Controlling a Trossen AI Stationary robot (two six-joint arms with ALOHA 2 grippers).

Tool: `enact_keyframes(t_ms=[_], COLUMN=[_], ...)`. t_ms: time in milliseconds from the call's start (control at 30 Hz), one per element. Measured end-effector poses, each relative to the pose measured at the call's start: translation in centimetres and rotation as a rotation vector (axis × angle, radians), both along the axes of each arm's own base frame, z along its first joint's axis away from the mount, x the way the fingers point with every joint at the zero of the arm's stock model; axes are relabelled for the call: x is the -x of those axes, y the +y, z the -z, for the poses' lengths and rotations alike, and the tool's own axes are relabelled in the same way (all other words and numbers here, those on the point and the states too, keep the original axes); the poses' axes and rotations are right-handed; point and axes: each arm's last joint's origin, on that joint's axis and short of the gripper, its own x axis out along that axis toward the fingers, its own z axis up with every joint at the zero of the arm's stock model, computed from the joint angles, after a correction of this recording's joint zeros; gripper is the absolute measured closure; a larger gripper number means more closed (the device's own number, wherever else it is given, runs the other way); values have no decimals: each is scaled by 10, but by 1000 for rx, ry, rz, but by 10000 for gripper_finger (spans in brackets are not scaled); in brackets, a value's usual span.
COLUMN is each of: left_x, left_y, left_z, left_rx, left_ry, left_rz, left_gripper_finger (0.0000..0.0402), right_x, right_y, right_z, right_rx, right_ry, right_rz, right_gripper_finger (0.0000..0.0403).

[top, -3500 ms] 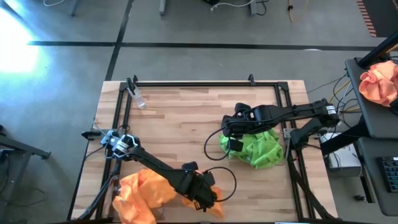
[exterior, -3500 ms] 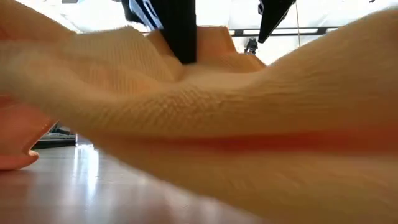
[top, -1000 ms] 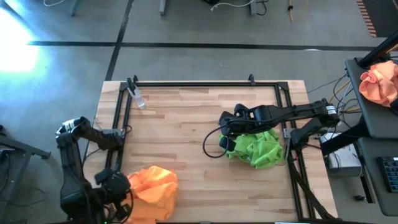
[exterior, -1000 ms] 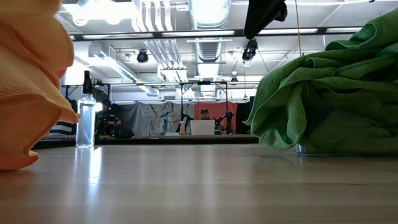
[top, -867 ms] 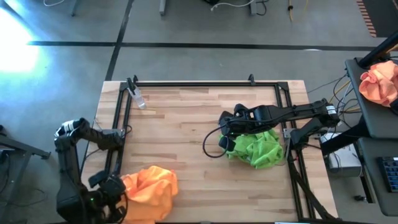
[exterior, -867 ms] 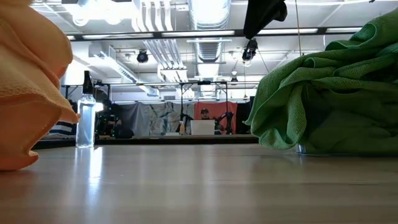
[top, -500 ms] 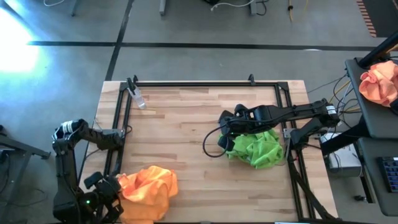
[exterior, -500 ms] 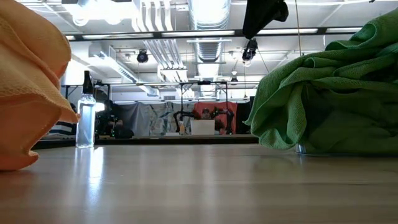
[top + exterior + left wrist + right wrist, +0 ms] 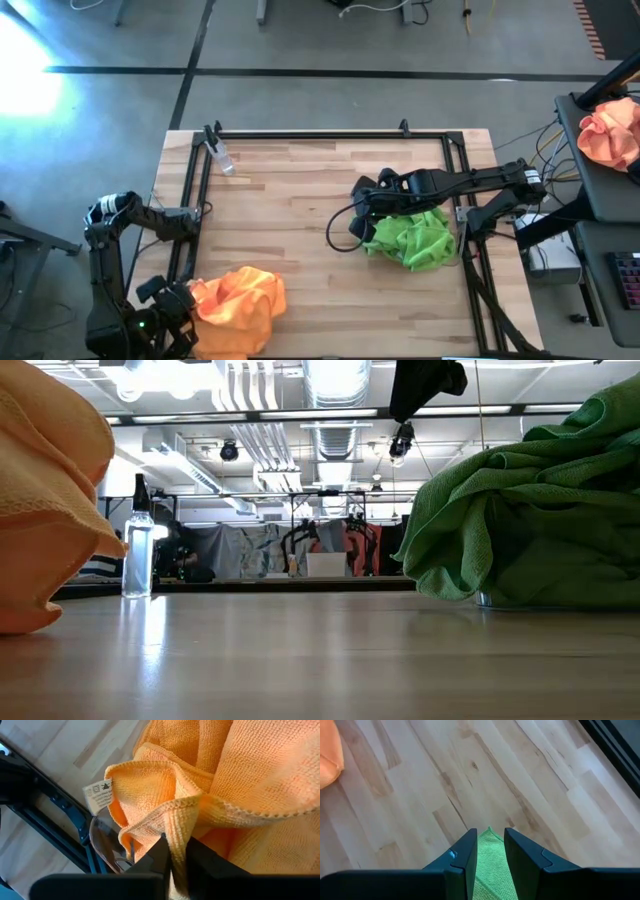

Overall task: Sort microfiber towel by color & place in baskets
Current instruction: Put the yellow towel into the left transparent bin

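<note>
Sorting near done. Left gripper (image 9: 175,851) clamped on orange towel (image 9: 238,303) edge over near-left basket (image 9: 102,845). Right gripper (image 9: 487,849) hovers empty above green towel (image 9: 412,236) heaped at table right. Next, likely: release orange towel, retract.

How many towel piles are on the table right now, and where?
2. The orange towel pile sits at the table's near-left corner beside the left gripper. The green towel pile lies at the right side under the right gripper. Separate towels within each heap cannot be counted.
</note>
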Motion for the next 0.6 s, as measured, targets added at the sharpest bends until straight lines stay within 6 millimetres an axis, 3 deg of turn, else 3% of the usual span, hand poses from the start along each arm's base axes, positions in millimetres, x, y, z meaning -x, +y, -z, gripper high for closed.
enact_keyframes(t_ms=[600], left_x=[-3], left_y=[-6], left_z=[-11], left_rx=[85], left_ry=[-24], left_rz=[-39], left_gripper_finger=[238], right_x=[0], right_y=[0], right_z=[0], right_rx=[4], right_ry=[3], right_rz=[-4], right_gripper_finger=[312])
